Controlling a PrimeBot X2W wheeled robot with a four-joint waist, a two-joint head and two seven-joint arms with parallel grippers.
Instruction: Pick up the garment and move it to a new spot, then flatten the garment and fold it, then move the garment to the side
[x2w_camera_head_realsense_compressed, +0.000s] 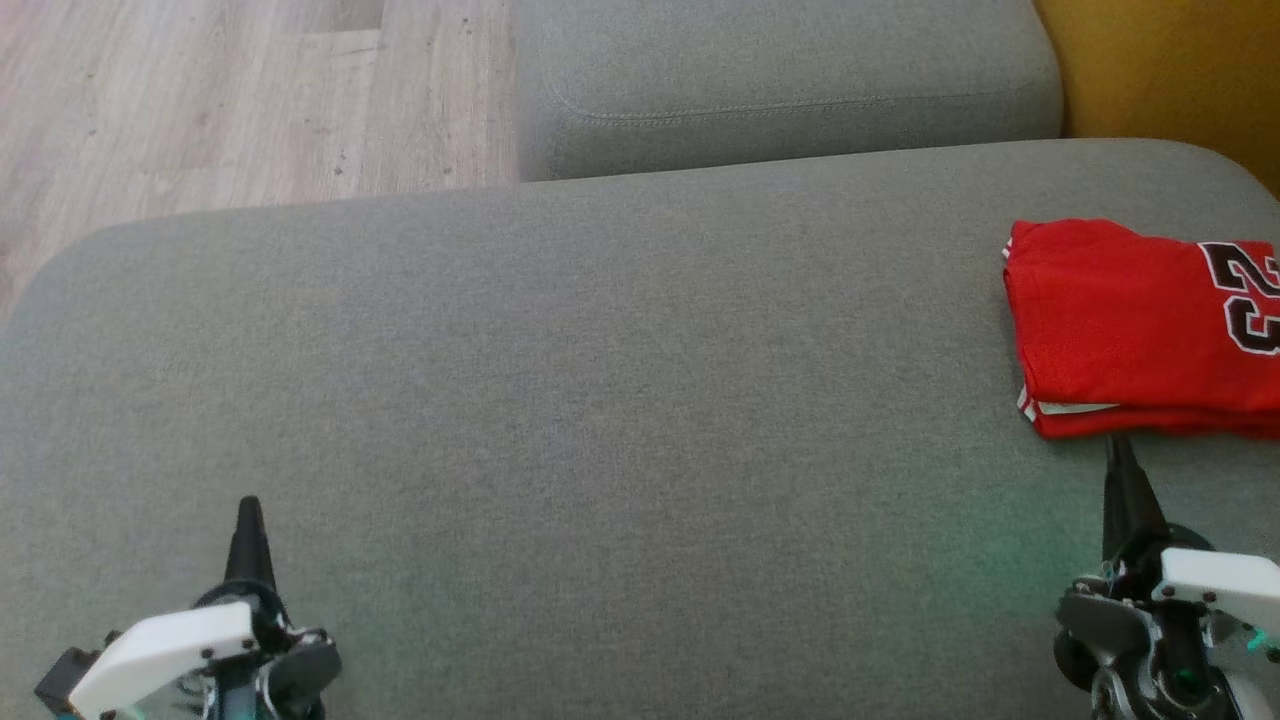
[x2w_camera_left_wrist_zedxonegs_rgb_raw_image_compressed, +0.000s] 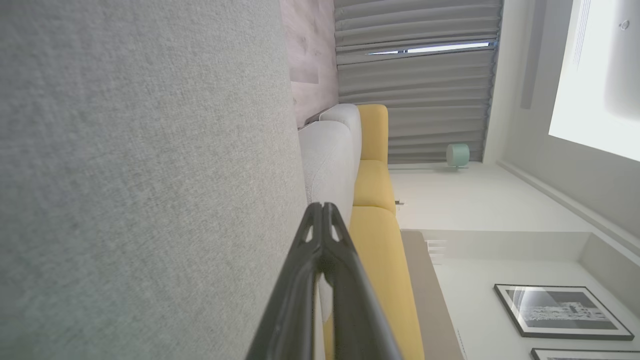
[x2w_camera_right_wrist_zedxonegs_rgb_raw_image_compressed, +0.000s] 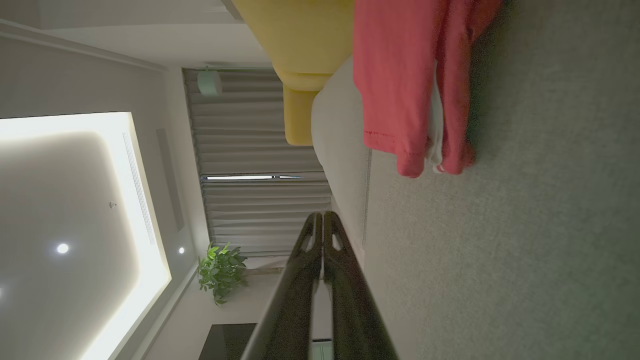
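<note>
The garment (x2w_camera_head_realsense_compressed: 1130, 325), a red jersey with a black and white number, lies folded at the right edge of the grey sofa seat (x2w_camera_head_realsense_compressed: 560, 400). In the right wrist view the garment (x2w_camera_right_wrist_zedxonegs_rgb_raw_image_compressed: 400, 80) shows as stacked red layers with a white trim edge. My right gripper (x2w_camera_head_realsense_compressed: 1115, 450) is shut and empty, its tip just in front of the garment's near edge. The shut fingertips (x2w_camera_right_wrist_zedxonegs_rgb_raw_image_compressed: 322, 217) meet in the right wrist view. My left gripper (x2w_camera_head_realsense_compressed: 248, 505) is shut and empty at the lower left, far from the garment. Its joined tips (x2w_camera_left_wrist_zedxonegs_rgb_raw_image_compressed: 320, 207) point along the cushion.
A second grey cushion (x2w_camera_head_realsense_compressed: 780, 80) lies beyond the seat. Wooden floor (x2w_camera_head_realsense_compressed: 230, 90) is at the upper left. A yellow sofa (x2w_camera_head_realsense_compressed: 1170, 70) borders the upper right. Curtains (x2w_camera_left_wrist_zedxonegs_rgb_raw_image_compressed: 415, 80) and framed pictures (x2w_camera_left_wrist_zedxonegs_rgb_raw_image_compressed: 560, 310) show in the left wrist view.
</note>
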